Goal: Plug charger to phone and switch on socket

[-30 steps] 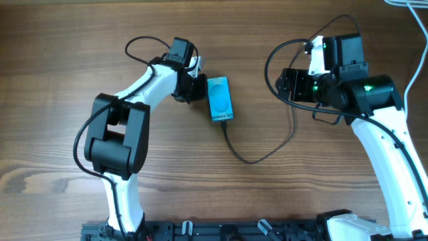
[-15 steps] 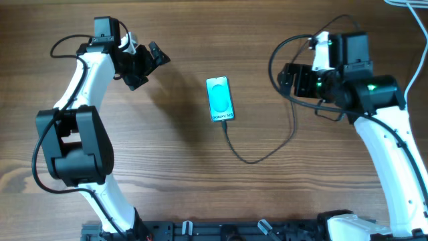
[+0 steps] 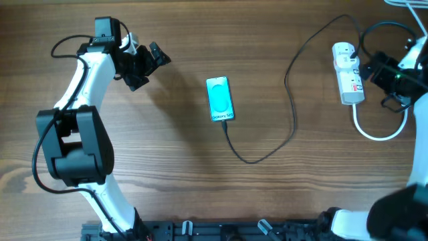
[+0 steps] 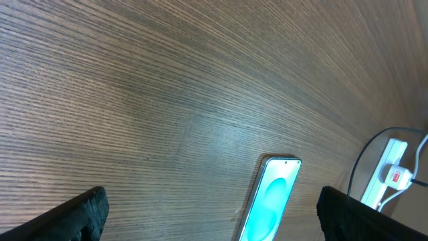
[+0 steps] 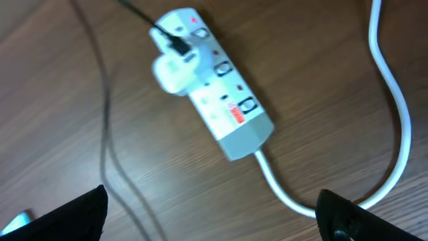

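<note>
The turquoise phone lies flat at mid-table and also shows low in the left wrist view as the phone. The thin black charger runs from the phone's near end, loops right and climbs to the white socket. My left gripper hangs open and empty, well left of the phone. My right gripper is open just right of the socket, touching nothing. In the right wrist view the socket carries a white adapter and red switch marks.
A thick white cord curves from the socket's near end toward the right edge; the cord also crosses the right wrist view. The socket sits at the far right of the left wrist view. The phone, charger and socket lie between the arms.
My left gripper opened and swung away to the upper left. My right arm pulled back to the right, uncovering the socket, and its jaws widened.
</note>
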